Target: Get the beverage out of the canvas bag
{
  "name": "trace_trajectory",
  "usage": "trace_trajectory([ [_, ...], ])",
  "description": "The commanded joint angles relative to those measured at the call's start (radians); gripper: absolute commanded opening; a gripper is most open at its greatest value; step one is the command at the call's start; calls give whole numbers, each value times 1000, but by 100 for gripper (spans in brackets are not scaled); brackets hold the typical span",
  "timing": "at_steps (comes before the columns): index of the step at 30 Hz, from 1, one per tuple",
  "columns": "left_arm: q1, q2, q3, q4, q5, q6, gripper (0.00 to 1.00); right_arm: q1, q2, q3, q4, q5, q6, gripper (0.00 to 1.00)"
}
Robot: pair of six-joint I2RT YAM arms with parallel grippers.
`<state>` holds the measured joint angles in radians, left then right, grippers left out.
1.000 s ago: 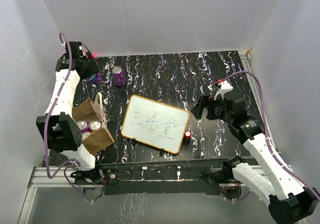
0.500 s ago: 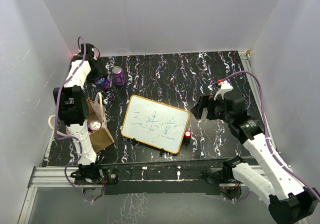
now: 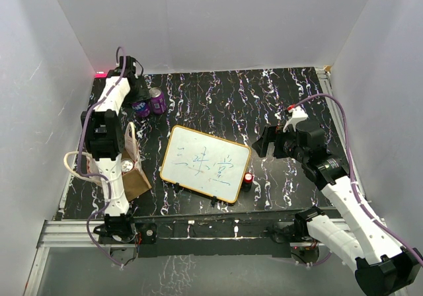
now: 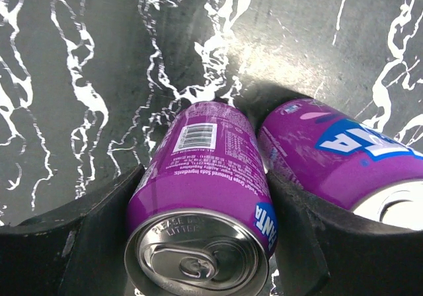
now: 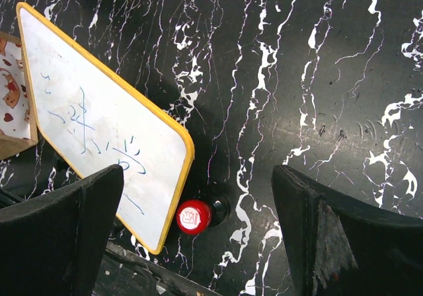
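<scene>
My left gripper (image 3: 139, 104) is at the back left of the table, shut on a purple Fanta can (image 4: 201, 190), the beverage. Its black fingers (image 4: 99, 230) press both sides of the can. A second purple can (image 3: 157, 100) stands right beside it, also seen at the right of the left wrist view as a purple can (image 4: 344, 157). The tan canvas bag (image 3: 135, 180) sits near the left front, half hidden by my left arm, with one silver can top (image 3: 125, 166) showing inside. My right gripper (image 3: 268, 141) hovers open over the right side, empty.
A white board with a yellow wooden frame (image 3: 205, 162) lies in the middle, also in the right wrist view (image 5: 92, 131). A small red-capped bottle (image 3: 248, 178) stands at its right corner (image 5: 193, 217). White walls enclose the table.
My left gripper has carried the purple can a little to the right, up against the standing can. The left arm's elbow has swung in over the bag. The right arm has not moved.
</scene>
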<state>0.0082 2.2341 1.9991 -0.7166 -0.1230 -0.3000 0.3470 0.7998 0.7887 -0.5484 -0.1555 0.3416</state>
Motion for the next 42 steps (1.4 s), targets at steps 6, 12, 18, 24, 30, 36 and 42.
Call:
trace_trajectory([
  [6,-10,-29,34,-17,-29,9,54,5,-4,12,58,12,-2,98],
  [12,-11,-65,52,-26,-42,26,76,6,-2,12,59,10,-2,98],
  [18,-11,-134,54,-34,-9,40,85,3,-2,12,58,8,-3,98],
  [24,-12,-348,-108,29,53,13,86,4,-4,12,56,6,-2,98],
  [30,-13,-637,-365,88,38,28,86,6,6,18,48,-12,-13,98],
  [36,-14,-970,-604,152,-30,36,86,6,19,9,61,-43,-12,98],
  [42,-13,-1220,-819,154,-213,-23,84,14,18,7,63,-49,-12,98],
])
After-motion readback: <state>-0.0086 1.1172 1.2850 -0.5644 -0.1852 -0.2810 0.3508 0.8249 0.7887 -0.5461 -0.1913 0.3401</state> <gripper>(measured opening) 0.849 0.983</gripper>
